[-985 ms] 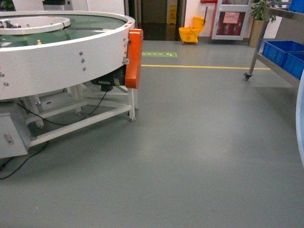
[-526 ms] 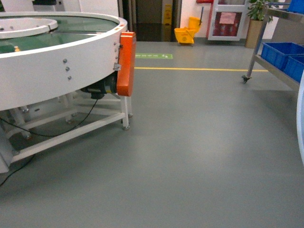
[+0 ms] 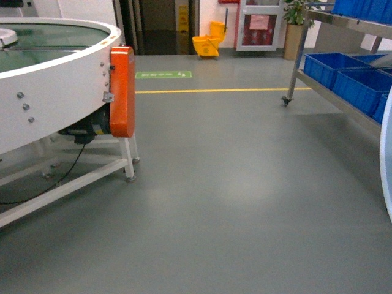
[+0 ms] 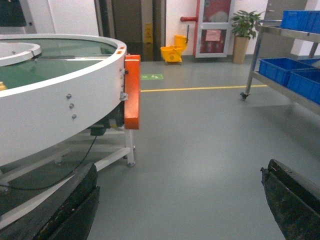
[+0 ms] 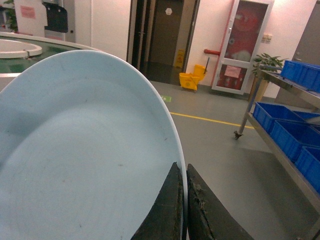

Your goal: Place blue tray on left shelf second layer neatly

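The blue tray [image 5: 85, 150] is a pale round dish that fills the left of the right wrist view, held on edge. My right gripper [image 5: 184, 172] is shut on its rim, one finger on each side. In the head view only a sliver of the blue tray [image 3: 387, 165] shows at the right border. My left gripper [image 4: 181, 169] hangs open over bare grey floor with nothing between its fingers. A steel shelf rack [image 3: 334, 98] with dark-blue bins [image 3: 343, 73] on a low tier stands at the right. I cannot tell which layer is the second.
A large round white conveyor table [image 3: 55, 104] with an orange cover [image 3: 122, 92] and white legs stands at the left. A yellow floor line [image 3: 208, 91] crosses ahead. A yellow mop bucket [image 3: 208, 44] and a potted plant [image 3: 295, 24] stand by the far wall.
In the head view the conveyor table has slid to the left and more of the steel rack and its bins has come in at the right. The tray's edge stays at the right border.
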